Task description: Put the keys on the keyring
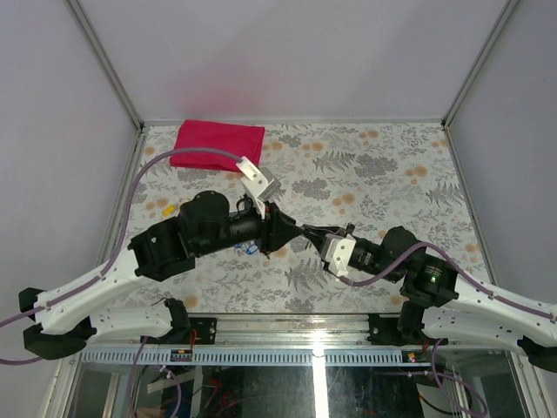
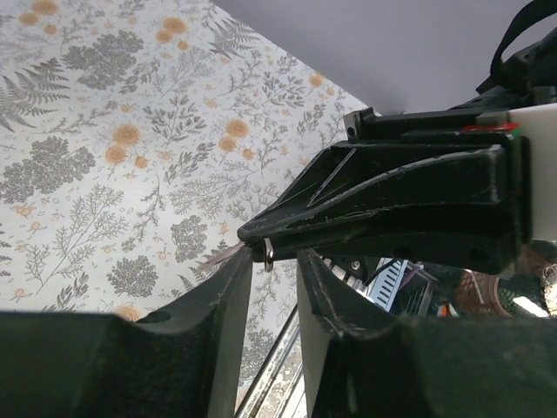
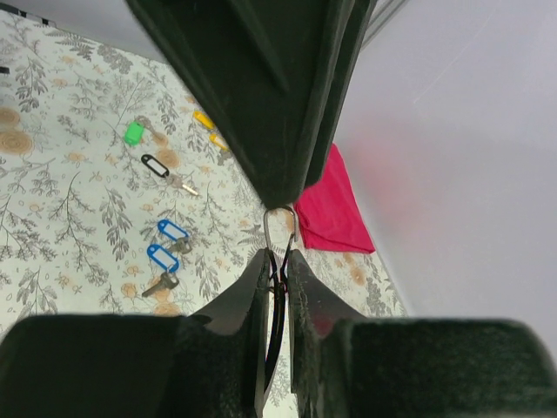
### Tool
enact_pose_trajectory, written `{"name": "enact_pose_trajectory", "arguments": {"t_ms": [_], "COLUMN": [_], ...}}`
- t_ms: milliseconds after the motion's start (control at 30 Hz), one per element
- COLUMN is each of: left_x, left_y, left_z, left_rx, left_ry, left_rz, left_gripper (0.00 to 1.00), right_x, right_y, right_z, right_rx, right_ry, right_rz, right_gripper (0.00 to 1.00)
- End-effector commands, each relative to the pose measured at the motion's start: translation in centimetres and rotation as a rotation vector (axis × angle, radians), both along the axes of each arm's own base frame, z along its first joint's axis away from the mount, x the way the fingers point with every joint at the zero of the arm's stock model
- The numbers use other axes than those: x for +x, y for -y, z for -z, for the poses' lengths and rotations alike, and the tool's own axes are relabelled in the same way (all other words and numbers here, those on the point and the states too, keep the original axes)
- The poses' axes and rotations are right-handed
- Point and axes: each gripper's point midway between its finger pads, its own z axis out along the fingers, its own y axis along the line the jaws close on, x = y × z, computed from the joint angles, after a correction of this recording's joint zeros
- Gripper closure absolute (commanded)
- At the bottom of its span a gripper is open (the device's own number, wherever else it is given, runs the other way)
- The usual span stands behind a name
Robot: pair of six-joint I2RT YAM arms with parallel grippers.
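Observation:
The keyring [image 3: 280, 228], thin silver wire loops, hangs in the air between both grippers at the table's middle. My right gripper [image 3: 278, 255] is shut on its lower part; it also shows in the top view [image 1: 308, 232]. My left gripper [image 1: 283, 230] meets it from the left. In the left wrist view my left gripper [image 2: 274, 257] has a clear gap between its fingers, and a sliver of the keyring [image 2: 268, 252] stands at the tips beside the left finger. Two blue-headed keys [image 3: 165, 246] lie loose on the table, also visible under the left arm [image 1: 248, 249].
A red cloth [image 1: 218, 144] lies at the back left. A green tag [image 3: 133, 132], a dark oval clip [image 3: 155, 163] with its key, and yellow pieces [image 3: 205, 120] lie on the floral table left of the blue keys. The metal front rail [image 1: 287, 326] runs along the near edge.

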Motion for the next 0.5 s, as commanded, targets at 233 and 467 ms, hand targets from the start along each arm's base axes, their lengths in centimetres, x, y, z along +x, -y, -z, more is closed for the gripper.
{"name": "enact_pose_trajectory", "arguments": {"t_ms": [233,467], "left_x": [0.8,2.7], "left_y": [-2.1,-2.8], "left_z": [-1.9,1.6], "left_rx": [-0.079,0.042], "left_ry": [0.023,-0.050], "left_rz": [-0.108,-0.219], "left_gripper": [0.69,0.68], "right_x": [0.3,0.6], "right_y": [0.8,1.1], "right_z": [-2.5,-1.9], "right_rx": [0.022,-0.014], "right_ry": [0.043,0.032], "right_rz": [0.036,0.055], "right_gripper": [1.00,1.00]}}
